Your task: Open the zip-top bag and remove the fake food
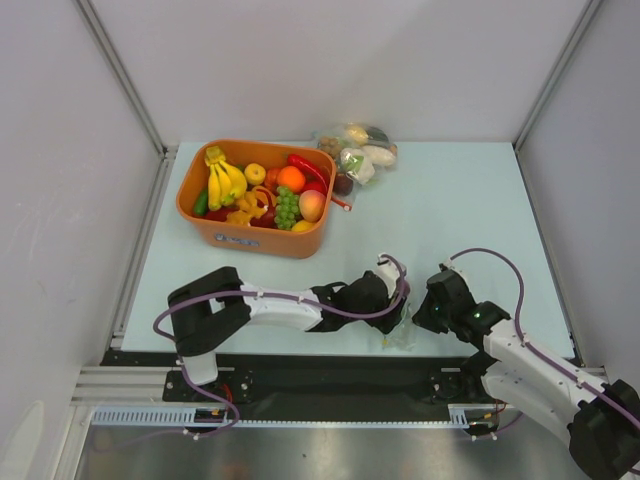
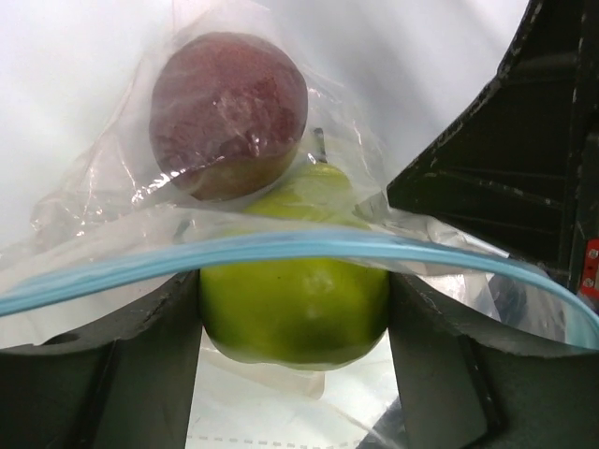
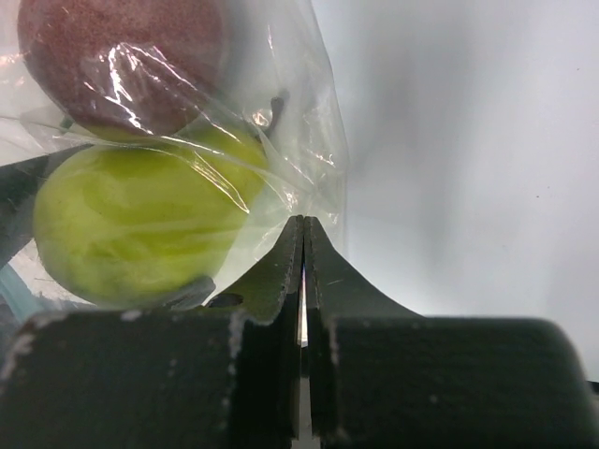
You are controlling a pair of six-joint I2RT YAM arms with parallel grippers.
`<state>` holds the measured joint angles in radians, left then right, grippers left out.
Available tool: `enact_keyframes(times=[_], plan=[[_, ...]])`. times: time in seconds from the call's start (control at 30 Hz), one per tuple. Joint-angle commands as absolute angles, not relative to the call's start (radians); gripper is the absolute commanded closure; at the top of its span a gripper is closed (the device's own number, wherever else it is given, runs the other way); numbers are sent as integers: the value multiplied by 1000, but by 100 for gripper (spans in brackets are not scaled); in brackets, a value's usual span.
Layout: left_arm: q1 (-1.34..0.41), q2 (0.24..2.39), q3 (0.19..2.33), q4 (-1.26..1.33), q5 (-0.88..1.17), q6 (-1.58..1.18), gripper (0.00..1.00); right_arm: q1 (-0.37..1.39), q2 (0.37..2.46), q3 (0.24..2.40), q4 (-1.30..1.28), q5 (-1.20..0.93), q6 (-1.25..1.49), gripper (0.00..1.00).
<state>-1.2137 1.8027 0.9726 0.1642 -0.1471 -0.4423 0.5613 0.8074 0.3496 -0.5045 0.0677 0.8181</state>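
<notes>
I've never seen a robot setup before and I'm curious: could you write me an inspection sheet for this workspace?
Surface: pale blue table, no spills seen.
Job's things: zip-top bag at the near edge between the arms; green pear at its zip strip, maroon fruit deeper inside.
Clutter: orange tub of fake fruit; bag of vegetables at the far edge.
Grippers: left gripper clasps the green pear; right gripper is shut, pinching the bag's film.
Cables: purple cables loop along both arms.
Surroundings: white walls, metal frame posts.
</notes>
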Motion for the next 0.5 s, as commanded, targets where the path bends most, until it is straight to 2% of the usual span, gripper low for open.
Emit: enact_keyframes(times=[0.0,0.27,0.47], plan=[[-1218,1737,951,166,-121,-420,85,563,795,367,-517,103,822,100],[-1216,1577,911,141,-103,-436,84,563,792,376,-531,130,818,100],[-1201,1460,839,187,-8,-469,83,561,790,380,-538,141,818,100]])
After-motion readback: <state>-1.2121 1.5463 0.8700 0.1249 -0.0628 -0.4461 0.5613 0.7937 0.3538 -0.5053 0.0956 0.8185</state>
